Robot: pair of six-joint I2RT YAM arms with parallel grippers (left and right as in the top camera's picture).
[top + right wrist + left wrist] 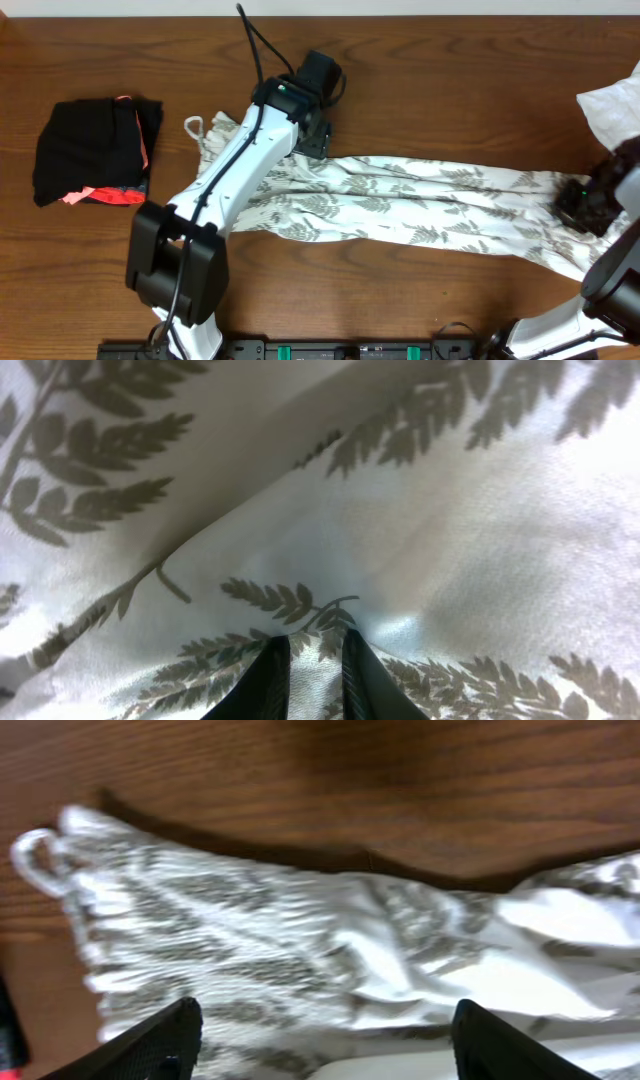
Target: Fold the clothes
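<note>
The clothes [420, 205], a white dress with a grey-green fern print, lie stretched in a long band across the table. A thin strap loop [193, 125] sticks out at the dress's left end. My left gripper [318, 140] hovers over the ribbed top part of the dress [250, 940], and its fingers [165, 1040] stand wide apart with nothing between them. The strap loop [35, 860] lies to their left. At the dress's right end, my right gripper [582, 205] is shut on a fold of the printed fabric [400, 510], pinched between its fingertips [315, 660].
A black bundle with coral-pink trim [95, 150] lies at the far left. A plain white cloth [612, 105] sits at the right edge. Bare wooden table [450, 90] runs behind the dress, and the arm bases stand along the front edge.
</note>
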